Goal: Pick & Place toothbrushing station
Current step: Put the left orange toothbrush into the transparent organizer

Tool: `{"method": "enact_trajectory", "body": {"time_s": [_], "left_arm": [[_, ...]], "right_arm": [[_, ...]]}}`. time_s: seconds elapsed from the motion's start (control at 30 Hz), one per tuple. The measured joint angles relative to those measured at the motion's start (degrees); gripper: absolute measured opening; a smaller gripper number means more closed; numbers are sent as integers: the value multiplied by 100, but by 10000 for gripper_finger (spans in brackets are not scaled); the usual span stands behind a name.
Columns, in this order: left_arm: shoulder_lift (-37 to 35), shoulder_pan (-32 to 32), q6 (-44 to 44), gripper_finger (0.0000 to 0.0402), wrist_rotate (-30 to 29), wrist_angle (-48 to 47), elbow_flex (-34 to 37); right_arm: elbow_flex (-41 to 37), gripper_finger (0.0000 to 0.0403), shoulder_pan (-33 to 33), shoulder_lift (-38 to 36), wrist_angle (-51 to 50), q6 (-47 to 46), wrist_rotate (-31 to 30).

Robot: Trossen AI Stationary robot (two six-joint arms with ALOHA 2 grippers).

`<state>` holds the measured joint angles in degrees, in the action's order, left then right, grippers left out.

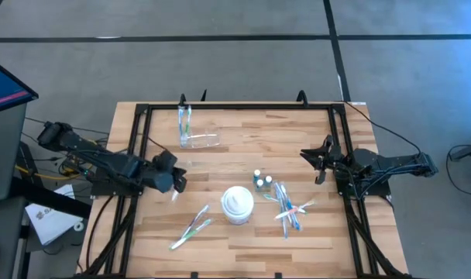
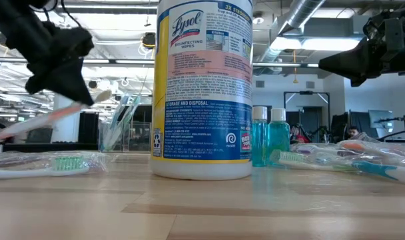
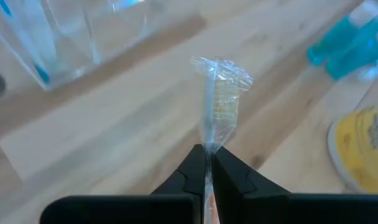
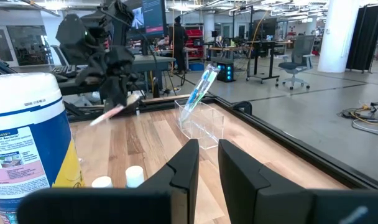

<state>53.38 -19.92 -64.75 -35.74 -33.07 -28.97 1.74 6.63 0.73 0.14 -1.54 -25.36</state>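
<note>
- Clear plastic wrap covers the toothbrush (image 3: 219, 93) clamped in the left pincer (image 3: 207, 163), whose fingers are pressed tight on the handle; the bristle end points forward, lifted off the counter (image 1: 243, 155).
- In the overhead view the left pincer (image 1: 173, 181) hangs over the left half of the counter, between the clear holder (image 1: 198, 139) near the far edge and the white wipes tub (image 1: 238, 204) near the middle.
- The holder already has toothbrushes (image 1: 184, 120) leaning in it at its far-left end.
- Three teal bottles (image 1: 260, 180) stand just beside the tub; a loose pile of brushes (image 1: 288, 208) lies to their right, and two more brushes (image 1: 192, 226) lie near the front-left edge.
- The right pincer (image 4: 204, 163) waits over the right edge of the counter, fingers slightly parted, gripping nothing.
- Step in hand, as judged: carrying the gripped brush to the holder.
- To do it well: keep the grip firm on the slippery wrap, bring the brush above the holder's open top, tilt it handle-down, and let go only once the tip is inside the walls.
- Risk: the light holder could tip or slide if nudged.
</note>
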Motion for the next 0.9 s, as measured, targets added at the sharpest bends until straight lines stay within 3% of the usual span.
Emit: {"method": "enact_trajectory", "body": {"time_s": [0.23, 0.57, 0.7, 0.9], "left_arm": [[-526, 0, 431, 5, -725, 17, -2], [-1004, 52, 1137, 5, -2250, 98, -2], [-1250, 228, 1556, 5, -2432, 277, -2], [-1467, 624, 2877, 5, -2432, 1199, -2]], "right_arm": [[0, 54, 0, -1, 1, 0, 0], [-2, 54, 0, 1, 3, 0, 0], [-2, 54, 0, -2, 3, 0, 0], [-1, 54, 0, -2, 3, 0, 0]]}}
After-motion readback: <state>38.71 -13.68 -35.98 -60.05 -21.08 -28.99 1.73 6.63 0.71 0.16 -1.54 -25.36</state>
